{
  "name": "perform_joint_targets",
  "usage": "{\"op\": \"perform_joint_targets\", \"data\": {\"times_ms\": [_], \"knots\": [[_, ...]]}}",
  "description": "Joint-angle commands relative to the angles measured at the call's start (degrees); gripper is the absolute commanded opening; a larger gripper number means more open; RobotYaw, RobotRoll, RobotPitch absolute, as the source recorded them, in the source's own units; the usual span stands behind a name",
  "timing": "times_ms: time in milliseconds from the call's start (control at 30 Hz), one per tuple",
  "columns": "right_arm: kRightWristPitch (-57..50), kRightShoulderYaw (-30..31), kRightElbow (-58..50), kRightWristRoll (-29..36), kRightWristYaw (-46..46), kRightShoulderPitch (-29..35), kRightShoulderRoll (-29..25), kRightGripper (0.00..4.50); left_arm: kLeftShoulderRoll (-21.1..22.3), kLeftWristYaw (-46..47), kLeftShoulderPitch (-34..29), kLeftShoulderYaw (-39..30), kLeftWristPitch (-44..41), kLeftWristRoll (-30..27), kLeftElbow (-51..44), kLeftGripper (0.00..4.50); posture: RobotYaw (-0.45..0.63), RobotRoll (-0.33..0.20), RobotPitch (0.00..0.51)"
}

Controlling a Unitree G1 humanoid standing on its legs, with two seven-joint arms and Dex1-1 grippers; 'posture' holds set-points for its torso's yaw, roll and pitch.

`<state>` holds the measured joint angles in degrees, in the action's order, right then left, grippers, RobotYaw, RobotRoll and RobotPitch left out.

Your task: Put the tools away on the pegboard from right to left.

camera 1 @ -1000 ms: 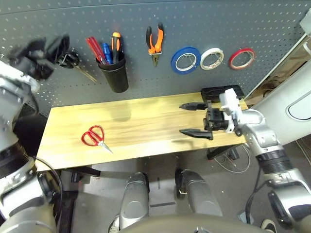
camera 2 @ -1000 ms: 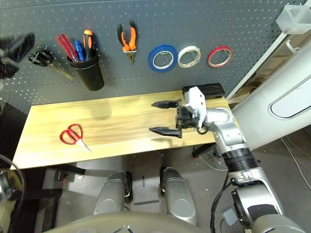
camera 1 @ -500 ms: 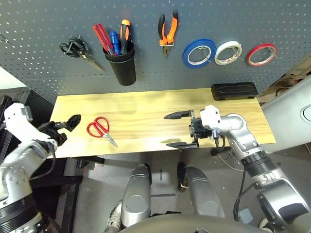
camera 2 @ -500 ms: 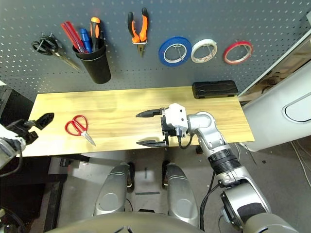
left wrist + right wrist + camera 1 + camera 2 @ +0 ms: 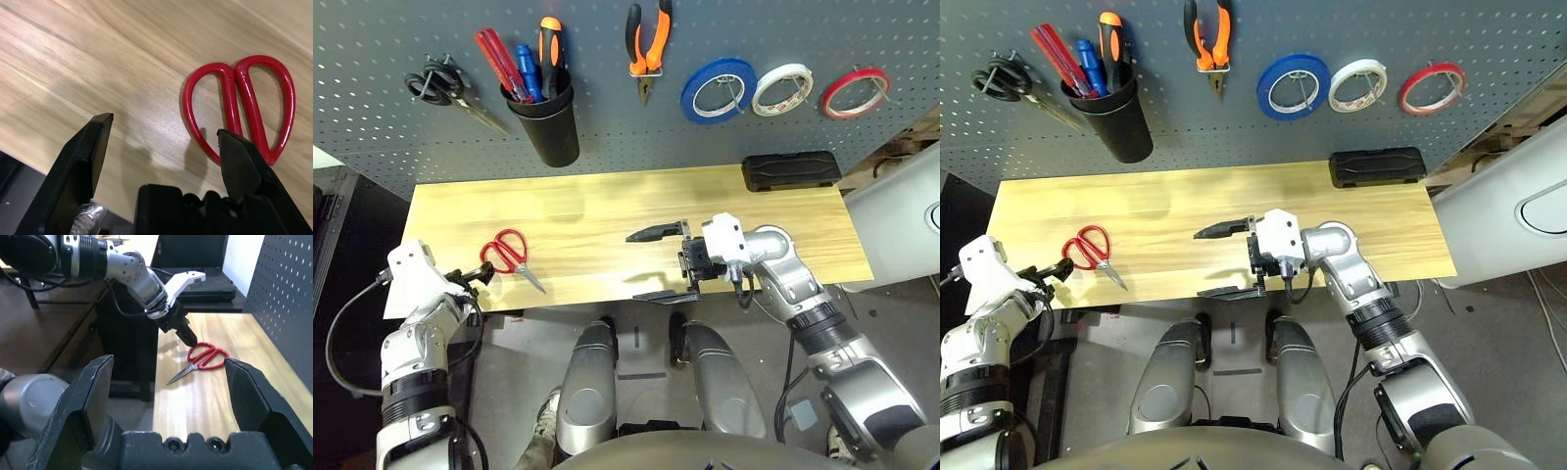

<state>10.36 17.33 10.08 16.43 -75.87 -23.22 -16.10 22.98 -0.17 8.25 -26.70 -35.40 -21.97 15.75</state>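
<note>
Bare tabletop (image 5: 587, 220) lies between the red-handled scissors (image 5: 507, 257) and the right gripper (image 5: 658, 264).

A pale wooden worktop (image 5: 607, 211) stands against the far wall. Grey floor (image 5: 509, 382) shows below its near edge, with a white panel (image 5: 911, 225) at right and a dark opening (image 5: 337, 235) at left.
</note>
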Motion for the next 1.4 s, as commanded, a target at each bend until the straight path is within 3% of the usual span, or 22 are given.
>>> {"op": "perform_joint_targets", "data": {"times_ms": [33,400,467,533,833,867,1167,1400], "knots": [[-1.32,0.70,-2.71,0.73,0.24,1.91,-0.78,4.50,-0.46,0.75,-1.01,-0.83,0.83,1.19,1.73,4.48,0.09,0.000,0.379],[-3.92,0.56,-6.61,1.47,1.69,3.94,-2.12,4.50,-1.01,2.47,0.87,-0.96,3.03,2.31,5.67,4.48,0.07,0.000,0.390],[-4.33,0.44,-7.01,1.71,1.80,3.99,-2.37,4.50,-0.94,2.86,1.02,-0.72,3.74,3.03,6.17,4.21,0.07,0.000,0.394],[-4.56,0.37,-7.18,1.92,1.94,3.92,-2.60,4.50,-0.89,3.03,1.02,-0.38,4.39,3.67,6.70,3.71,0.06,0.000,0.394],[-4.60,0.33,-7.66,2.18,2.60,4.45,-3.33,4.50,-2.39,2.80,0.59,0.30,4.91,4.23,6.76,0.20,0.06,0.000,0.393],[-4.58,0.35,-7.68,2.18,2.65,4.52,-3.41,4.50,-2.51,2.68,0.61,0.35,5.04,4.24,6.74,0.03,0.06,0.000,0.393],[-3.80,-0.54,-5.45,2.08,2.67,3.73,-3.98,4.50,-2.82,1.74,2.38,0.22,5.06,3.68,5.58,0.03,0.07,0.000,0.394],[-2.87,-3.59,-2.19,2.54,3.51,2.15,-4.54,4.50,-2.48,-0.79,3.56,0.33,4.59,2.40,0.47,0.03,0.07,0.000,0.362]]}}
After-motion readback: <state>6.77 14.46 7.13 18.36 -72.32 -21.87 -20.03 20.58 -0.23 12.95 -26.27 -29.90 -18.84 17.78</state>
